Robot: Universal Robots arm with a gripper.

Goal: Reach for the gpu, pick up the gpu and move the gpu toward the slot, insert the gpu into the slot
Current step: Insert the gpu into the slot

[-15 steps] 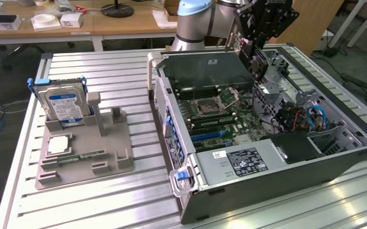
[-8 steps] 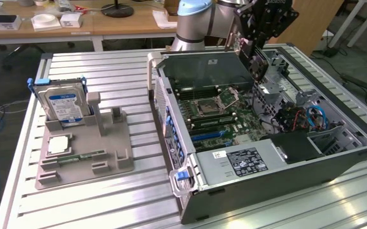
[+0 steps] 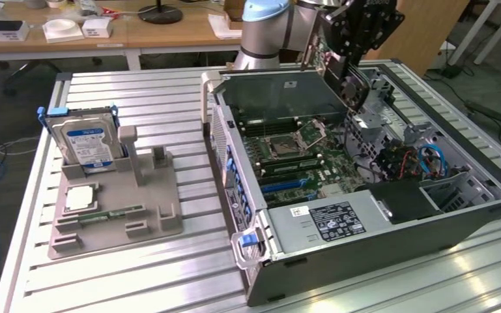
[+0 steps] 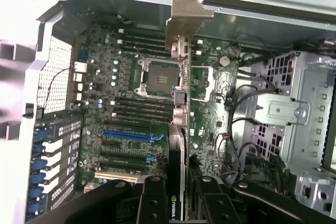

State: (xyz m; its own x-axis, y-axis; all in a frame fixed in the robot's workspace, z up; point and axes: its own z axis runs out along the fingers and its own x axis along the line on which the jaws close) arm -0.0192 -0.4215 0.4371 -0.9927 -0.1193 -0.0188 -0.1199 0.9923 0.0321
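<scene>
We count one gpu (image 4: 177, 103), seen edgewise and pinched in our one hand (image 4: 179, 195), hanging above the open case (image 3: 389, 254). One blue slot (image 4: 128, 136) lies uncovered on the motherboard, just beside the card's line. One hard drive (image 3: 85, 140) stands well apart, near the desk (image 3: 146, 274) edge at the exterior view's left.

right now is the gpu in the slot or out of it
Out: the gripper holds the gpu edge-on above the open case, clear of the slot.
</scene>
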